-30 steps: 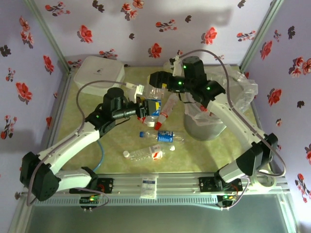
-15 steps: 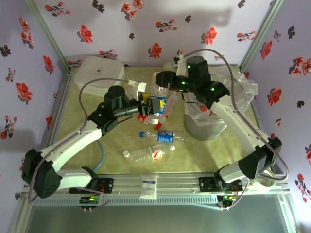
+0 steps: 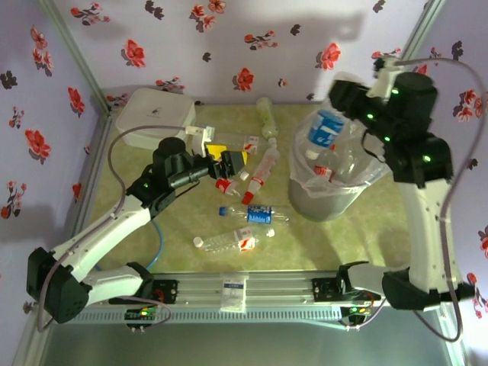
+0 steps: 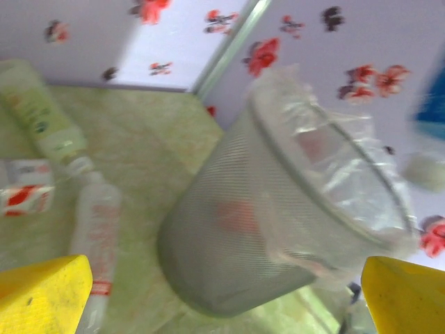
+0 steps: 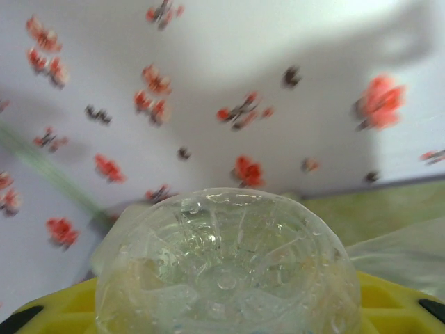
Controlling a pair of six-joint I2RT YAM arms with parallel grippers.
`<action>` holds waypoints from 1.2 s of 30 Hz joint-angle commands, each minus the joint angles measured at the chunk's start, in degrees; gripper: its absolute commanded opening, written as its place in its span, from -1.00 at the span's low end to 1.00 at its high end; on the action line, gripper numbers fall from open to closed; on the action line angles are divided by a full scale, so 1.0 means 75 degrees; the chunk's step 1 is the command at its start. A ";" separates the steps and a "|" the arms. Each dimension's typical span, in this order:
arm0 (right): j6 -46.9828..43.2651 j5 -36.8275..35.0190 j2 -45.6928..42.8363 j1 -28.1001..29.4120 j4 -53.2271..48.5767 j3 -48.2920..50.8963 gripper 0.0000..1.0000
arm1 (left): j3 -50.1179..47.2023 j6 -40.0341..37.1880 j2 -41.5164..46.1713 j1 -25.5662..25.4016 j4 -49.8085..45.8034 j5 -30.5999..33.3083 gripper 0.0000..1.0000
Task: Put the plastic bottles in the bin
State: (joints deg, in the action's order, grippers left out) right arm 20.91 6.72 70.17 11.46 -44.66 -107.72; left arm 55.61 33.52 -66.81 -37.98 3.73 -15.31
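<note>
Floral wallpaper backs a pale green table (image 3: 335,240). Over it, the right gripper (image 3: 347,103) clamps a blue-labelled bottle (image 3: 326,130) by its base end. The bottle sticks out nearly level from the fingers, directly above the mouth of the bin (image 3: 328,202). In the right wrist view the bottle's clear bottom sits squarely between the yellow jaws. The left gripper (image 3: 227,162) is spread wide and grips nothing. A red-capped bottle (image 3: 261,168) lies on the table just ahead of its fingertips. The pale green bottle (image 3: 267,116) lies farther ahead to its left, and the bin stands straight ahead of it.
</note>
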 commanded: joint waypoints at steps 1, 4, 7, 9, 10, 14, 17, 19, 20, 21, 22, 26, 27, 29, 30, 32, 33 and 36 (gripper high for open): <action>-0.0911 -0.1144 -0.0058 -0.0349 -0.1141 -0.0297 -0.43 | -0.0130 0.0341 -0.0251 0.0118 -0.1139 0.1240 1.00; -0.1225 -0.1599 -0.0042 -0.0553 -0.1489 -0.0064 -0.44 | -0.0036 0.0318 -0.0614 0.0118 -0.1700 0.1768 0.99; -0.1472 -0.1667 0.0208 -0.0693 -0.1787 0.0220 -0.44 | 0.0149 0.0147 -0.1064 0.0059 -0.2113 0.1863 0.97; -0.1651 -0.1551 0.0491 -0.0719 -0.1895 0.0382 -0.43 | 0.0394 -0.0104 -0.1401 -0.0106 -0.2483 0.2033 0.97; -0.1726 -0.1496 0.0649 -0.0719 -0.1871 0.0497 -0.42 | 0.0519 -0.0213 -0.1597 -0.0208 -0.2675 0.2165 0.97; -0.1931 -0.1291 0.1171 -0.0720 -0.1460 0.0938 -0.42 | 0.0836 -0.0306 -0.2194 -0.0401 -0.3023 0.2357 0.96; -0.1960 -0.0980 0.1429 -0.0720 -0.1515 0.1061 -0.41 | 0.1034 -0.0612 -0.2428 -0.0558 -0.3249 0.2375 0.92; -0.1944 -0.0862 0.1412 -0.0721 -0.1477 0.1248 -0.31 | 0.1081 -0.0998 -0.2429 -0.0641 -0.3406 0.2370 0.91; -0.1944 -0.0849 0.1392 -0.0726 -0.1493 0.1285 -0.21 | 0.1072 -0.1211 -0.2383 -0.0672 -0.3462 0.2369 0.90; -0.1972 -0.0829 0.1373 -0.0720 -0.1563 0.1307 -0.02 | 0.1049 -0.1435 -0.2305 -0.0690 -0.3544 0.2353 0.90; -0.2011 -0.0826 0.1355 -0.0728 -0.1638 0.1308 0.20 | 0.1025 -0.1689 -0.2226 -0.0702 -0.3633 0.2249 0.88; -0.1962 -0.1012 0.1089 -0.0797 -0.1703 0.1276 0.56 | 0.1044 -0.2642 -0.2016 -0.0783 -0.4323 0.1789 0.84; -0.1917 -0.1013 0.0998 -0.0834 -0.1691 0.1223 0.58 | 0.1074 -0.2848 -0.1990 -0.0828 -0.4590 0.1772 0.85; -0.1819 -0.0996 0.0844 -0.0907 -0.1698 0.1063 0.62 | 0.1103 -0.3124 -0.1959 -0.0931 -0.5047 0.1772 0.87; -0.1776 -0.0973 0.0768 -0.0940 -0.1712 0.0963 0.62 | 0.1096 -0.3210 -0.1945 -0.0996 -0.5262 0.1763 0.89; -0.1685 -0.0912 0.0678 -0.0981 -0.1741 0.0822 0.62 | 0.1038 -0.3363 -0.1898 -0.1159 -0.5565 0.1770 0.93; -0.1636 -0.0888 0.0652 -0.0978 -0.1797 0.0737 0.62 | 0.0996 -0.3435 -0.1865 -0.1263 -0.5702 0.1772 0.95; -0.1442 -0.0659 0.0523 -0.0978 -0.1852 0.0692 0.63 | 0.0803 -0.3496 -0.1760 -0.1522 -0.5891 0.1772 1.00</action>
State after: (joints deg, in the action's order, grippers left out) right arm 7.99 0.12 75.37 4.36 -57.52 -101.16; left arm 62.28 10.70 -81.95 -47.92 -35.59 -1.13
